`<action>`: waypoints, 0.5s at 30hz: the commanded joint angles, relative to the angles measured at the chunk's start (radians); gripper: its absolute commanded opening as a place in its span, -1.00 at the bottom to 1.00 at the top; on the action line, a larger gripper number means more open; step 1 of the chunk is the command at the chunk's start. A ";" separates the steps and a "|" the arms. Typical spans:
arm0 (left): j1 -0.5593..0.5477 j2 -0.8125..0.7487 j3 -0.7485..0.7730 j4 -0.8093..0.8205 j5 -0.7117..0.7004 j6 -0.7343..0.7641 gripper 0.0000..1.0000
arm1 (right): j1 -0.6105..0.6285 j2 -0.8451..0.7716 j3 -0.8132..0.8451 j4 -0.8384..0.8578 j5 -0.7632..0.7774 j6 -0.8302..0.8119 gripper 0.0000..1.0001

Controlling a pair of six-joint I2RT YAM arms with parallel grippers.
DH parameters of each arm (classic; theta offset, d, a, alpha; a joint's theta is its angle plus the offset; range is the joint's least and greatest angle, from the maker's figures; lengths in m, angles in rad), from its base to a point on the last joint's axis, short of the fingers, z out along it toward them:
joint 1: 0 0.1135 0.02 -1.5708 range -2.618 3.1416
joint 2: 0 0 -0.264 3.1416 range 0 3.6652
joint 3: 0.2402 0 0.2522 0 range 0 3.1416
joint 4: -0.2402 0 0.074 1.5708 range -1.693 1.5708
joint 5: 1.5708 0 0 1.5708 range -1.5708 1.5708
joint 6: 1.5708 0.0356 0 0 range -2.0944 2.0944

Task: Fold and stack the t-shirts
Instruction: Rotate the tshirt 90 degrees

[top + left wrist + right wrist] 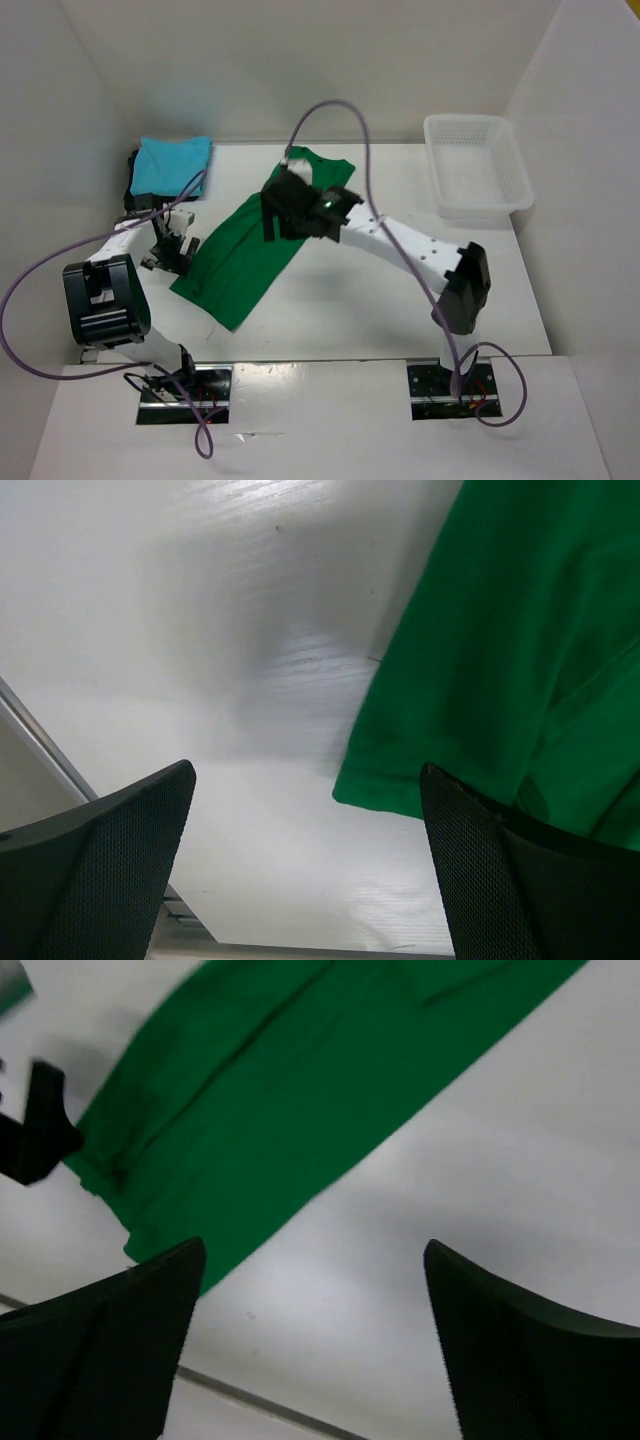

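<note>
"Looking from above, which way does the green shirt (245,255) run?" Mia asks.

"It's a long strip on the table (350,300), with its long axis going from about 1 o'clock down to 7 o'clock," says Tom. "The turquoise shirt (172,162) sits folded at the table's 10 o'clock corner. A black shirt (133,172) seems to be under it, with only an edge showing. The basket (470,210) is off at 2 o'clock."

"And the grippers?"

"Both have their jaws wide apart and hold nothing. The left gripper (172,250) is just beside the strip's 9 o'clock edge, near the lower end. In its own camera the left gripper (308,772) has a shirt corner at roughly 2 o'clock from the gap, and one finger (500,880) overlaps the cloth (500,630). The right gripper (285,205) hangs over the upper half. Through its camera the right gripper (312,1248) sees the strip (260,1110) slanting from 8 to 2 o'clock, beyond the jaws."

"So which arm takes the next fold?"

"My guess is that the left arm is nearer the 7 o'clock end and the right is nearer the collar end. A crosswise fold would bring one end along that axis onto the other."

"Any labels or print?"

"I can't read any, and the shirts look plain."
</note>
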 commanded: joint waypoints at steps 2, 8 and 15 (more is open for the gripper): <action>0.001 -0.037 0.006 0.025 0.050 -0.039 0.99 | 0.050 0.053 -0.235 0.168 -0.215 0.230 0.70; 0.001 -0.087 -0.026 0.055 0.030 -0.040 0.99 | 0.097 0.193 -0.296 0.285 -0.392 0.290 -0.10; 0.001 -0.148 -0.058 0.078 0.010 -0.029 0.99 | 0.206 0.351 -0.132 0.256 -0.388 0.374 0.26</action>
